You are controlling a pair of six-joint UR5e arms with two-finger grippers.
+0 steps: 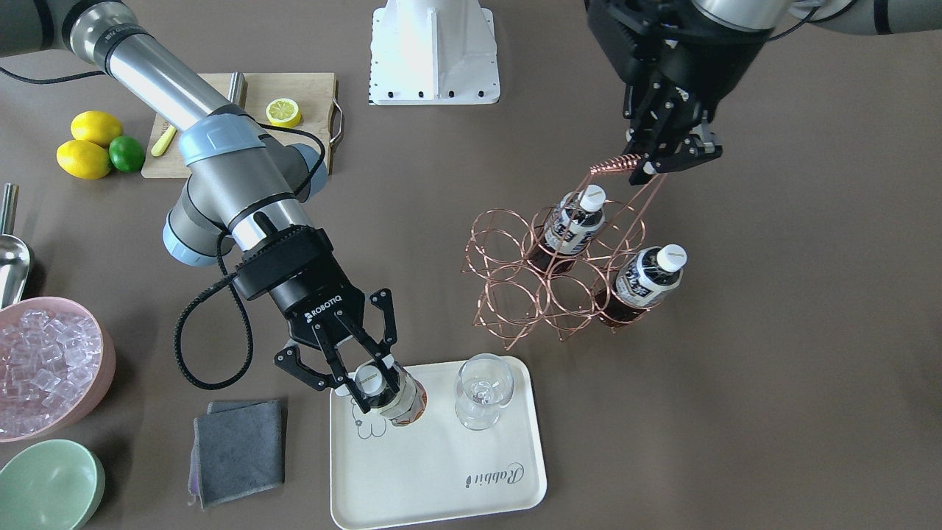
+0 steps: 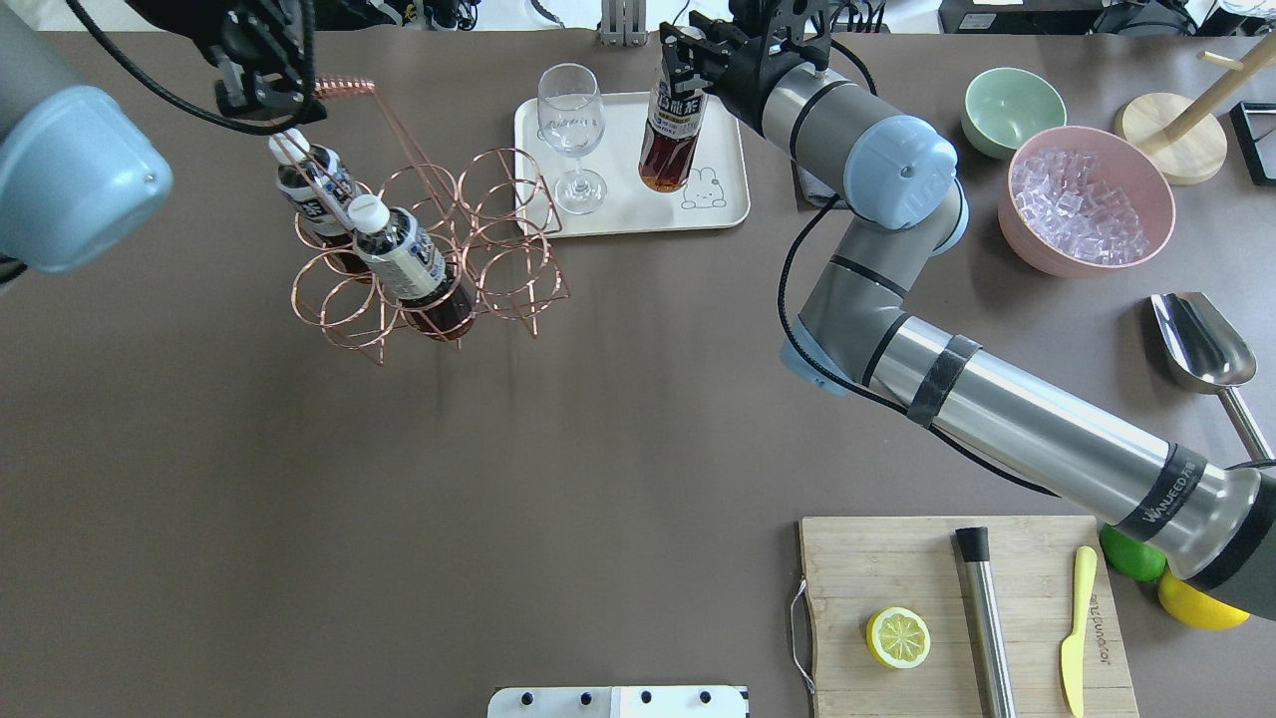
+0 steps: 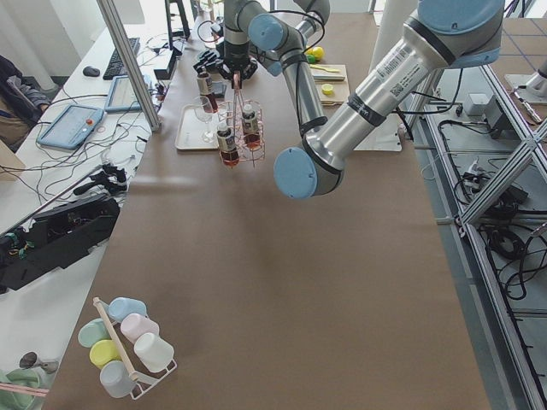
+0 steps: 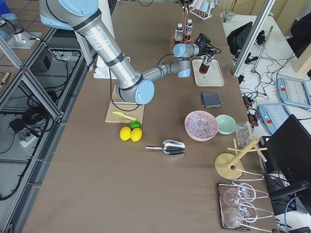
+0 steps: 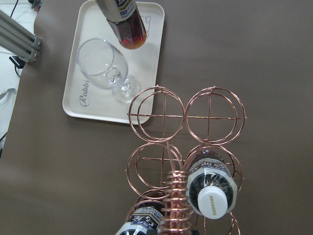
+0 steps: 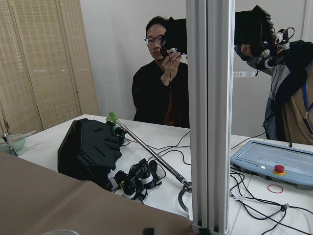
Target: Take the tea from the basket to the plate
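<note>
My right gripper is shut on the neck of a tea bottle and holds it, tilted, over the bear end of the cream plate. I cannot tell whether its base touches. The bottle and plate also show in the overhead view. My left gripper is shut on the coiled handle of the copper wire basket. Two more tea bottles lean in its rings. The left wrist view shows the basket from above.
A wine glass stands on the plate beside the held bottle. A grey cloth, a pink bowl of ice and a green bowl lie beyond the plate's bear end. A cutting board lies near the robot base.
</note>
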